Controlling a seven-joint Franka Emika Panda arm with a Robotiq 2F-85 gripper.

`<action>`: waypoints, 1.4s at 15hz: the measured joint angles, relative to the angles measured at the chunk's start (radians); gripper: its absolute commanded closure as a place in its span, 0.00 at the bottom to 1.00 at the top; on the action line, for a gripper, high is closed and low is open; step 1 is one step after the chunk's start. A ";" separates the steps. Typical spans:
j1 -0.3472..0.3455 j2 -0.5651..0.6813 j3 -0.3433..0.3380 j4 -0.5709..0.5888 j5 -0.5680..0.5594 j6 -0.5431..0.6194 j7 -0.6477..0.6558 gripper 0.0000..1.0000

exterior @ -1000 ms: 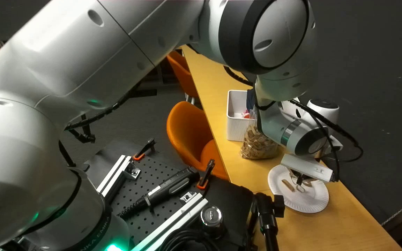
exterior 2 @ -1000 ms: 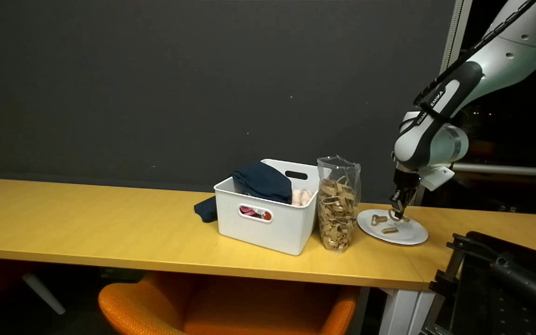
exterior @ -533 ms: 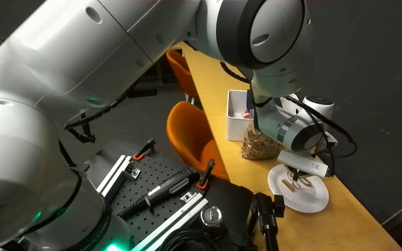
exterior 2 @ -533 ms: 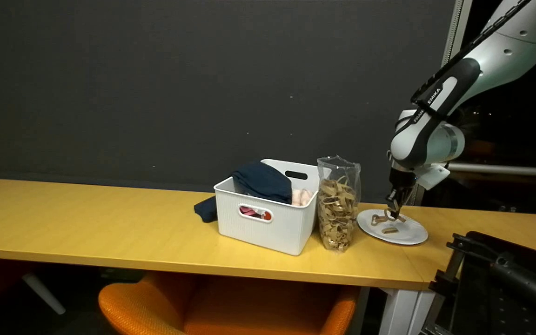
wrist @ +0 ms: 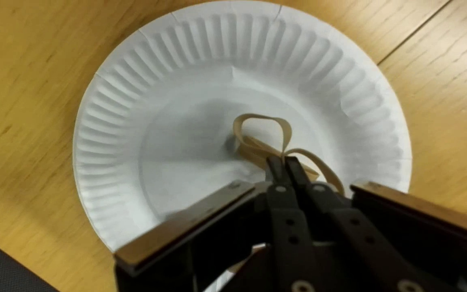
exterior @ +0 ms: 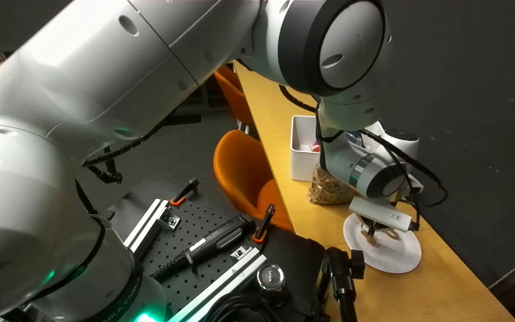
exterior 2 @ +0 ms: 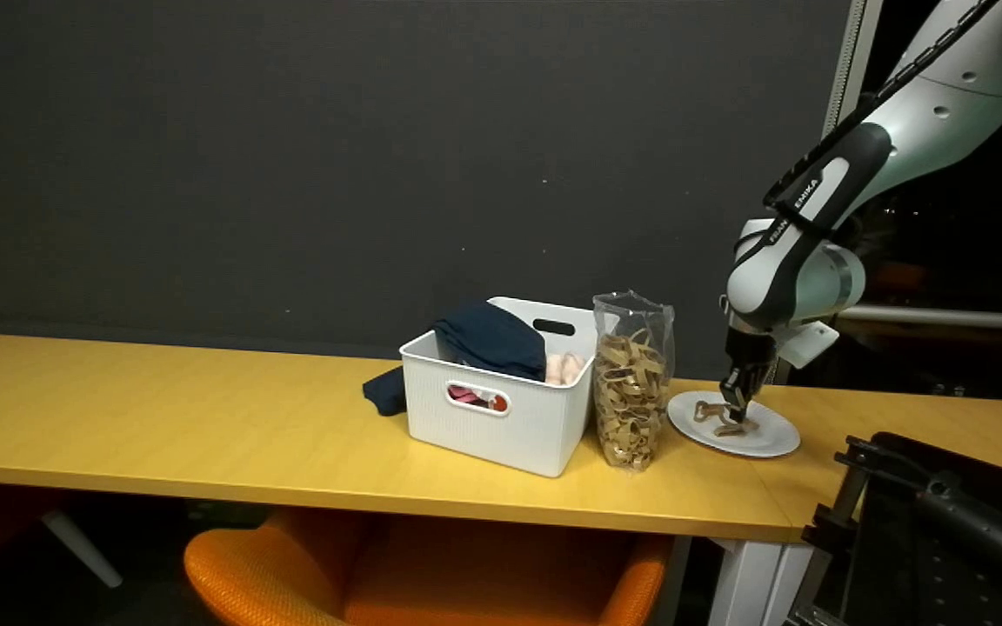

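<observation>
Rubber band [wrist: 286, 138], tan and flat-sided, is pinched at the tips of a black robot gripper [wrist: 283, 162]. Beneath them, a long yellow wooden table [exterior 2: 205, 409] runs across both exterior views. A white Franka arm [exterior 2: 927, 130] reaches over it from 2 o'clock in an exterior view, and an orange upholstered chair [exterior 2: 501, 578] sits toward 6 o'clock at the table's front edge. On the tabletop there, a white ribbed storage bin [exterior 2: 484, 439] (navy cloth [exterior 2: 497, 339] is heaped in its mouth) stands at 6 o'clock. Just beside it, on its 3 o'clock side, is a clear plastic bag of tan rubber bands [exterior 2: 631, 400]. Next in line, at the bag's 3 o'clock, a fluted white paper plate [wrist: 176, 134] lies under the gripper.

In the wrist view the gripper extends from about 5 o'clock. Its two fingers stand together, clamped on the rubber band, a little off the plate's middle toward 4 o'clock. A loop of that band bulges from the tips toward 11 o'clock; a tan arc [wrist: 325, 167] sweeps toward 4 o'clock, and whether it is the same band cannot be told. Lowest, a flattened band [wrist: 251, 152] lies on the plate underneath, slanting from 10 to 4 o'clock; whether it touches the held one is unclear.
</observation>
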 measured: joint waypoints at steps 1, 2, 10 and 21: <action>0.000 0.005 0.000 0.001 0.000 0.000 0.000 0.99; 0.000 0.009 -0.001 0.004 0.000 0.000 0.000 0.90; 0.000 0.035 -0.005 0.030 0.000 -0.001 0.003 0.74; 0.002 0.083 -0.008 0.077 0.000 -0.001 0.004 0.99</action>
